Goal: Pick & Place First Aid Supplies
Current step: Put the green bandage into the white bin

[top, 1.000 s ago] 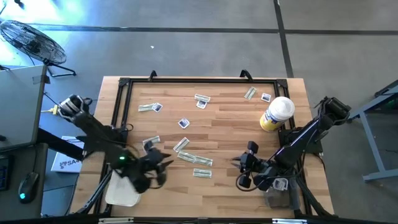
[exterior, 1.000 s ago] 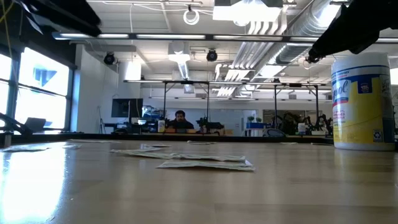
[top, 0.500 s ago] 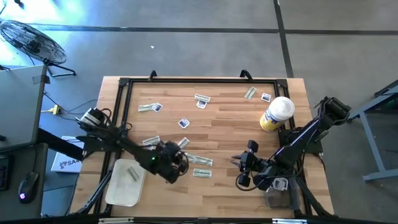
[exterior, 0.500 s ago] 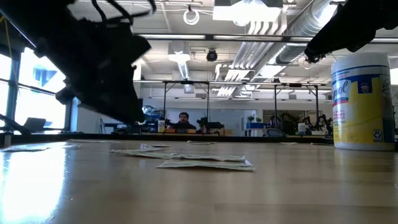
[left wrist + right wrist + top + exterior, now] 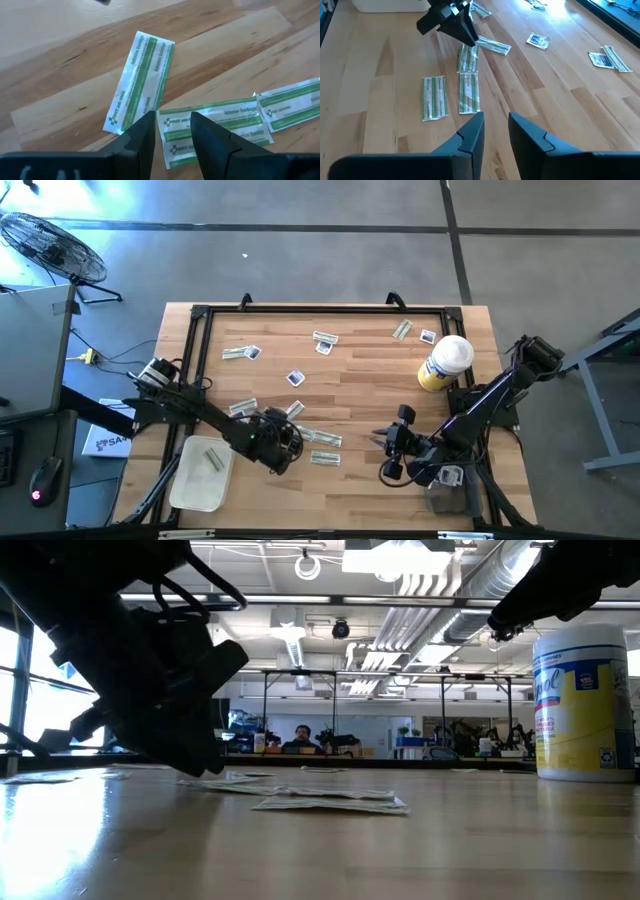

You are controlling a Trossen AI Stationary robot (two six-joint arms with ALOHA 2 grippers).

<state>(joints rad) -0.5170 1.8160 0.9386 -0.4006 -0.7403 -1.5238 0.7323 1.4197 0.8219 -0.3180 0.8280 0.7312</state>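
Green-and-white strip packets lie flat in a cluster near the table's middle, and more strips and small white squares are scattered toward the far edge. My left gripper is open and low over the cluster. Its fingertips stand at the end of one strip, with a second strip lying just beyond. The right wrist view shows it tipped down onto those strips. My right gripper hangs open and empty above the table's near right. One strip lies in the white tray. My left gripper comes slanting down from the table's left, with its fingertips on either side of the strip's end. The strip lies flat on the table. I cannot tell whether the tips touch it.
A yellow bottle with a white cap stands at the far right, tall in the low view. The white tray sits at the near left corner. A black frame runs around the tabletop. Strips lie on the wood between the two grippers.
My left gripper has gone from over the white tray toward the table's right and down to the cluster of strips, rolling its wrist as it went. It uncovered the tray with the strip in it. In the last half second it has barely moved.
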